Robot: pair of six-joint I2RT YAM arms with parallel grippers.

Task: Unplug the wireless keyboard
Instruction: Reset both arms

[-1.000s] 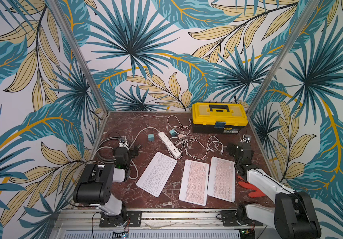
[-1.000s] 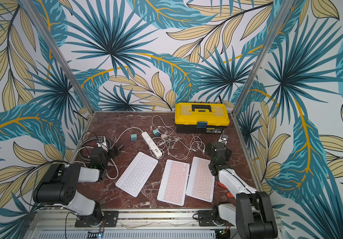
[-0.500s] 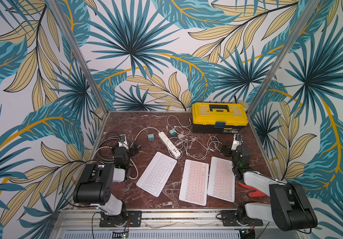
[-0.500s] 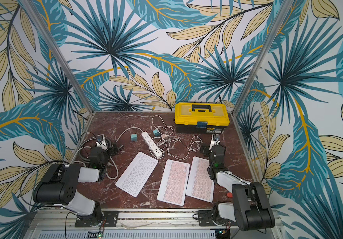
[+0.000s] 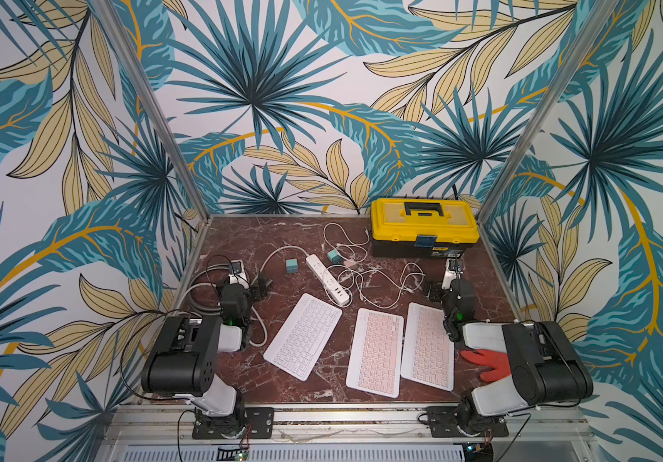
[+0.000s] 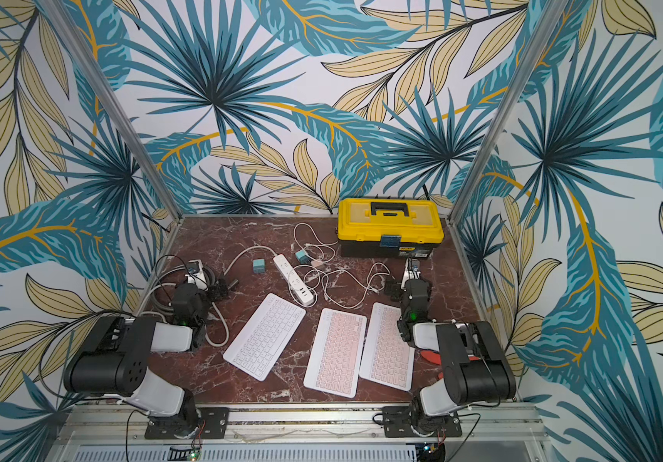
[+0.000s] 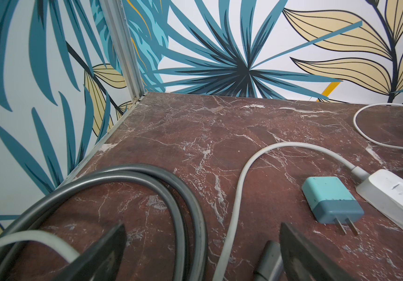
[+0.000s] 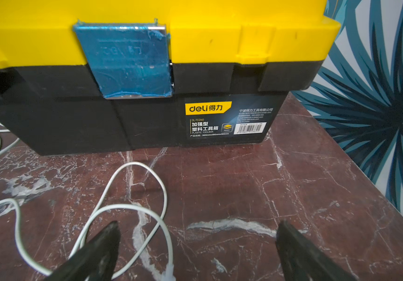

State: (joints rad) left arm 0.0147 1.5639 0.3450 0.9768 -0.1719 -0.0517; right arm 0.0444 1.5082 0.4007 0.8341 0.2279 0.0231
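Both jaws wide, empty — white keyboard slants, far end rightward; pink keyboards run front-to-back.

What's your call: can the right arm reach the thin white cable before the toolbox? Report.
Probably yes. The right gripper hangs open by the thin white cable, looped on the table short of the toolbox; nothing covers it.

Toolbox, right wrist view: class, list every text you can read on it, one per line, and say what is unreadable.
"deli 得力": yellow badge, toolbox label
"DL-TC240": same label
"加强型 塑料工具箱": same label
"PLASTIC TOOLBOX": same label
Fine print, barcode digits, blue latch embossing: too blurred.
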